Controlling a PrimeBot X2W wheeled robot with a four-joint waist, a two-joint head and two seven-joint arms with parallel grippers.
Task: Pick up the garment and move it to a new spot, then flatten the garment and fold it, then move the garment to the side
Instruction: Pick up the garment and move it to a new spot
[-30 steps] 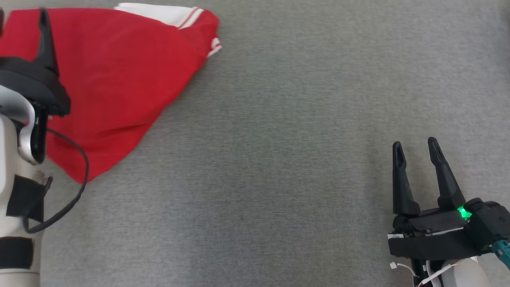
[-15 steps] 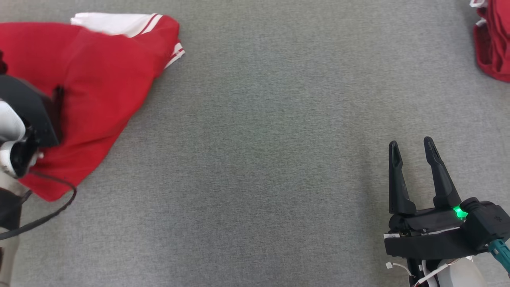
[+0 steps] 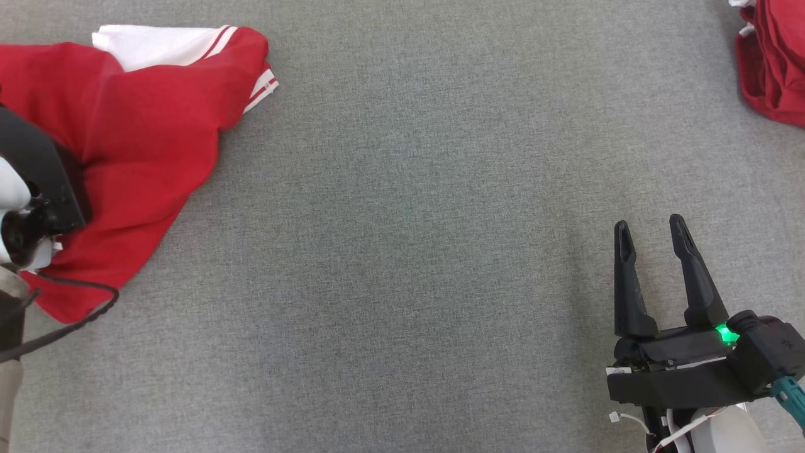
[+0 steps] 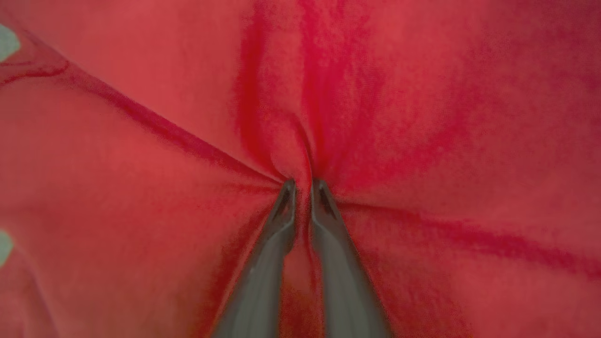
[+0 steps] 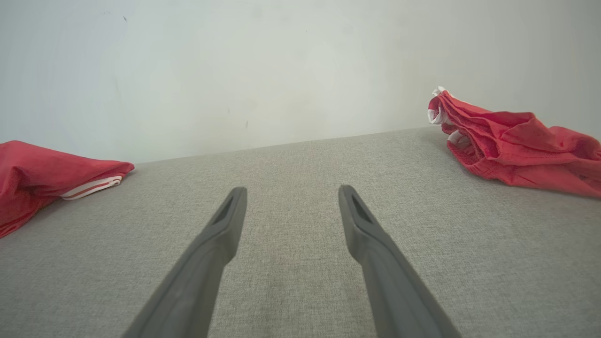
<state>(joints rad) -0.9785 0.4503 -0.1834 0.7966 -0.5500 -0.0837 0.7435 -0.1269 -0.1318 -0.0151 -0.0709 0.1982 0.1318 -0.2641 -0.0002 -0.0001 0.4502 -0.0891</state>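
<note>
**Garment pinched at far left, R claw idle**

The garment [image 3: 144, 126], red w/ a white striped-trim panel [image 3: 157, 45], lies bunched at the far left of the grey fabric surface [image 3: 409, 220]. L gripper [image 4: 303, 185] is clenched on a fold of it. In the left wrist view, creases radiate from the nearly touching tips, so the cloth looks tensioned. It's prob. gripped mid-body for hauling to a new spot, so step 1 by my read; flattening and folding not yet done. R gripper [image 3: 649, 223] sits lower right, fingers spread, grasping nothing, well apart from the garment and likely parked out of the way. Green light [image 3: 726, 335] glows on its base. A second red pile [image 3: 770, 56] lies at the top right corner. No brand, label or readable writing seen.
</note>
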